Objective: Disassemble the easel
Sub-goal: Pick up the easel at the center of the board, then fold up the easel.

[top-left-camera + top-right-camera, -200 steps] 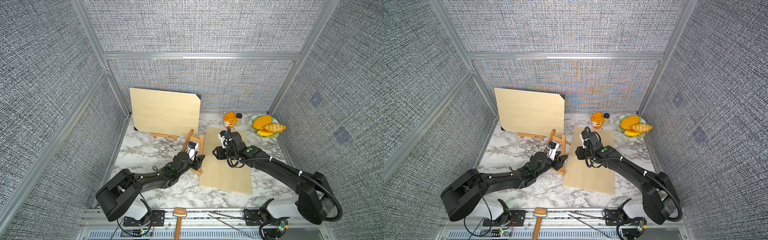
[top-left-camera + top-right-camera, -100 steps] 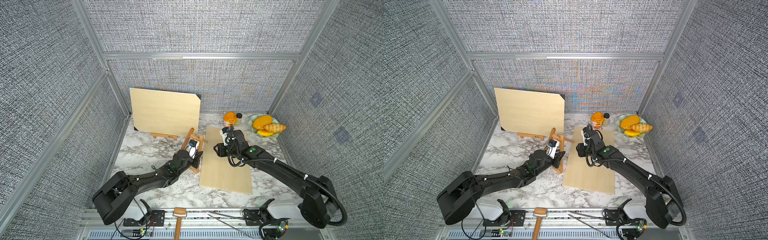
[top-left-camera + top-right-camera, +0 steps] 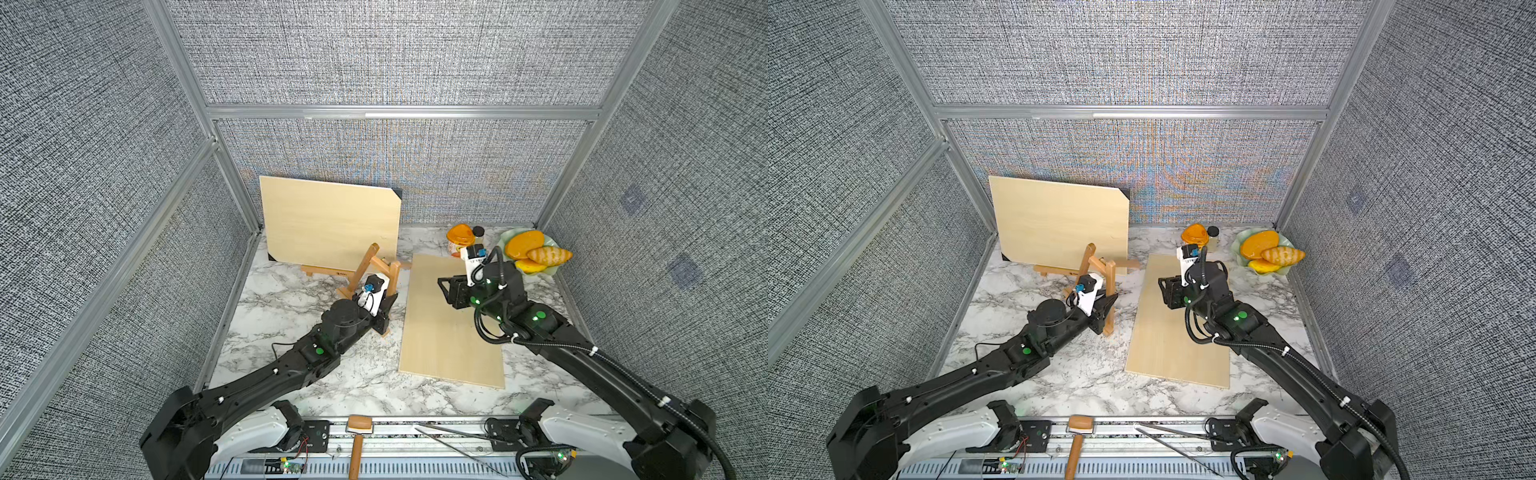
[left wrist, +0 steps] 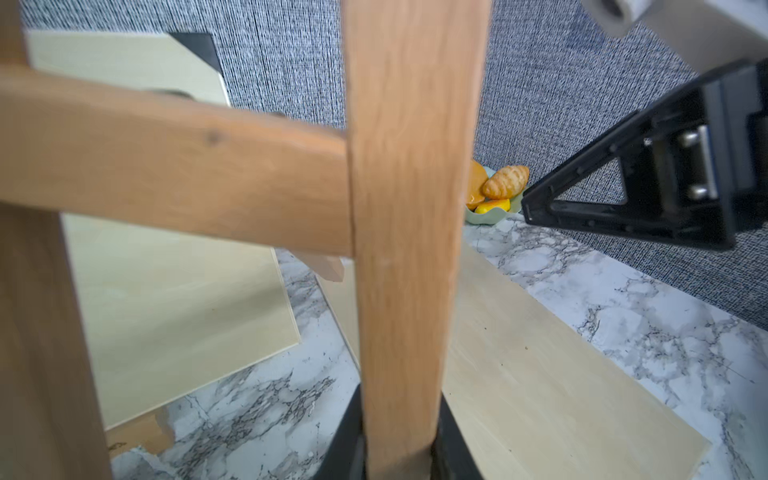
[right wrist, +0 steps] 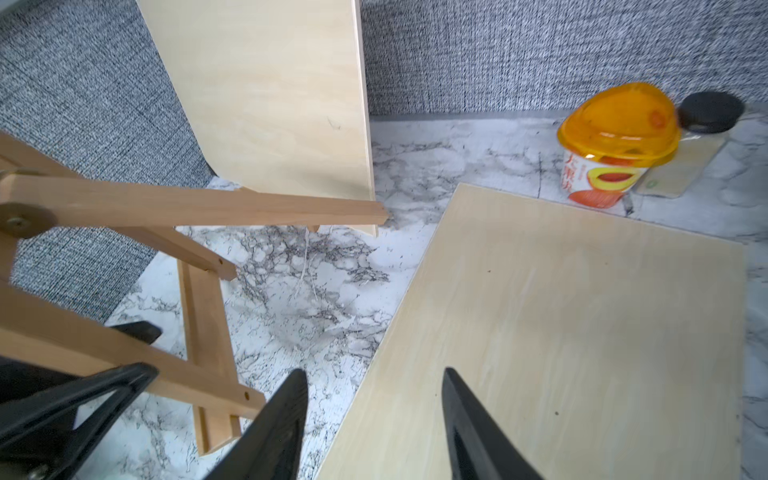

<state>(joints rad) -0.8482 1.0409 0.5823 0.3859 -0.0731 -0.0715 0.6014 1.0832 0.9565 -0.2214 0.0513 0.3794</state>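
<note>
The wooden easel is held up off the table at mid-table in both top views, just in front of an upright pale board. My left gripper is shut on the easel's near leg, which fills the left wrist view with a black finger on each side of it. My right gripper hovers open over the left part of a flat pale board. Nothing lies between its fingers. The easel sits to one side of them in the right wrist view.
An orange-lidded cup and a small black-capped jar stand at the back. A green bowl of pastries sits at the back right corner. A hammer and a thin metal rod lie on the front rail.
My left gripper has closed on the easel's leg. The right gripper's fingers have spread wider while staying over the flat board.
</note>
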